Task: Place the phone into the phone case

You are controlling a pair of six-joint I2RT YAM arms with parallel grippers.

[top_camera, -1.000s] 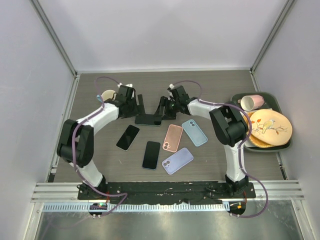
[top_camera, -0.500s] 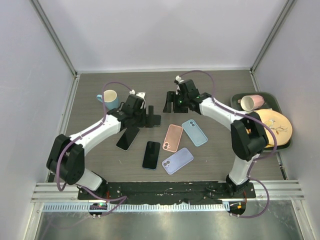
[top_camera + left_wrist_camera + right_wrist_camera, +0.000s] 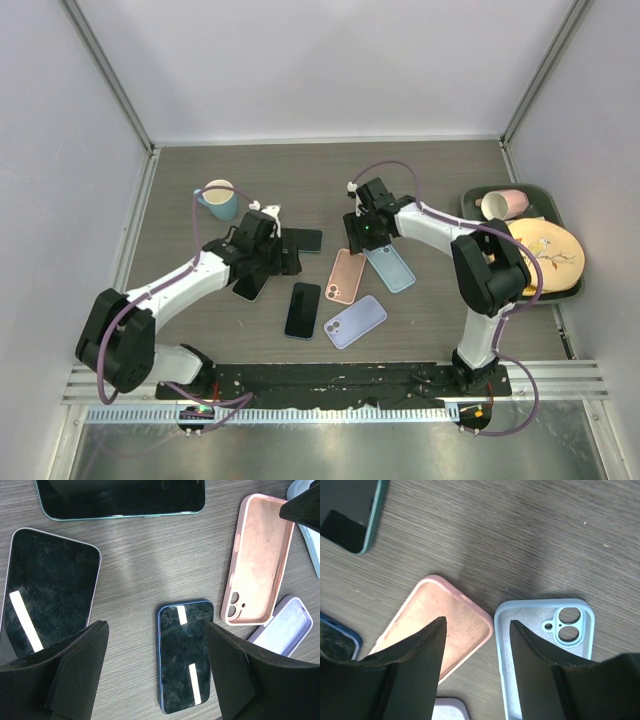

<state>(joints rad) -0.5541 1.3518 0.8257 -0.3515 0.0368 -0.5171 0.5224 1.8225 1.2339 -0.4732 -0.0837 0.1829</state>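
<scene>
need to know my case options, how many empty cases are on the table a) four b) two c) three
c: a pink case, a blue case and a purple case all lie empty, side by side.

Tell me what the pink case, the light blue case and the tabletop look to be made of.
Pink case: probably soft silicone or rubbery plastic, matte, with a fuzzy-looking, slightly mottled lining. Light blue case: likely the same, matte with a pale lining. Tabletop: grey-brown wood grain, probably a laminate rather than solid wood, with a low sheen.
</scene>
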